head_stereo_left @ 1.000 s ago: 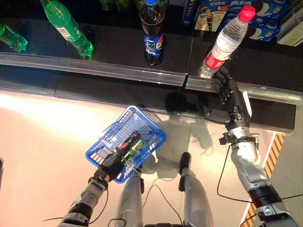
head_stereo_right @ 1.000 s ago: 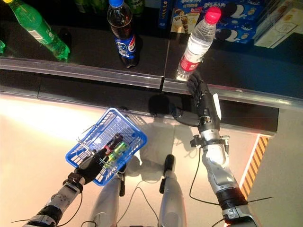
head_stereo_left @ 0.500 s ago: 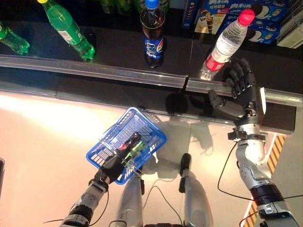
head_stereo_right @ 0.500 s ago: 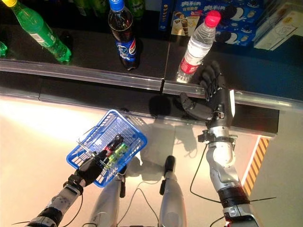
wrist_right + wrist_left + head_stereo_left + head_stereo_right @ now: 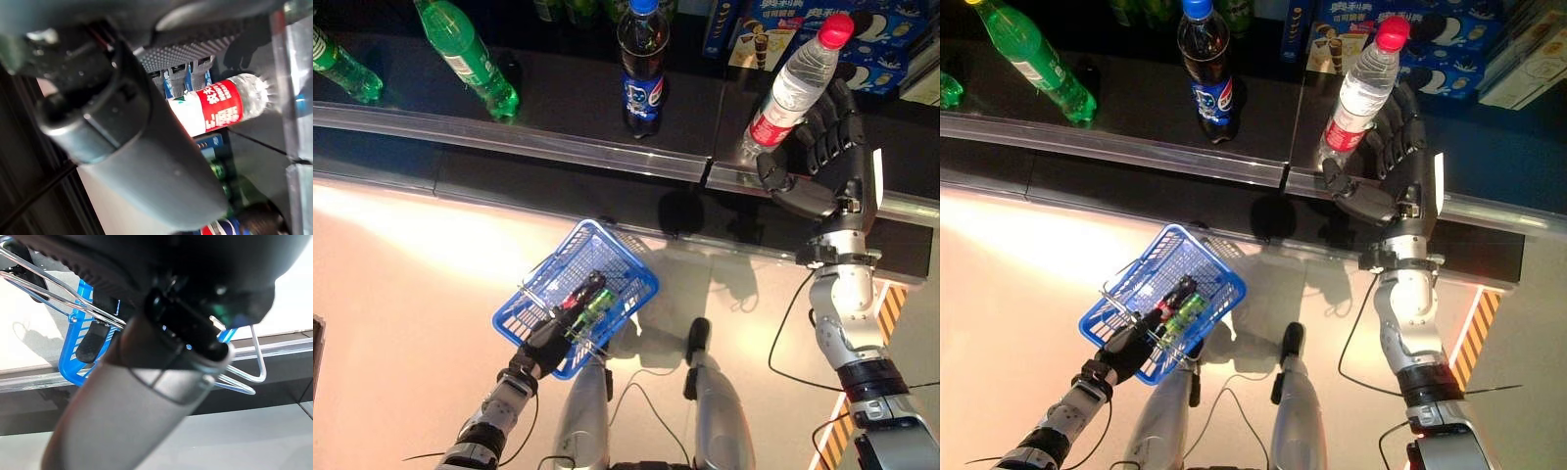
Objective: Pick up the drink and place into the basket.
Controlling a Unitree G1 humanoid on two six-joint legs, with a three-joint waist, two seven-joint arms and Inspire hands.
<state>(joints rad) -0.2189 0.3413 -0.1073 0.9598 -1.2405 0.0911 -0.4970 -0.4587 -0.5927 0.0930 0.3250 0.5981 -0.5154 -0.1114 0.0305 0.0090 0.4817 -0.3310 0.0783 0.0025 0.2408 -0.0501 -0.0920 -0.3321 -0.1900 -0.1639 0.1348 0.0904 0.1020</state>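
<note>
Right hand [image 5: 1400,171] up at the shelf [image 5: 1136,103], fingers and thumb spread open just right of the water bottle [image 5: 1363,83], which stands upright at the shelf's front edge, right side. They do not grip it yet. Left hand [image 5: 546,343] clenched on the wire handle of the blue basket [image 5: 573,294], low left over the floor. Cola bottle [image 5: 1206,64] and green bottle [image 5: 1033,61] stand further left on the shelf.

a shop: shelf [image 5: 558,98] of bottled drinks [image 5: 641,59], snack boxes [image 5: 871,34].
</note>
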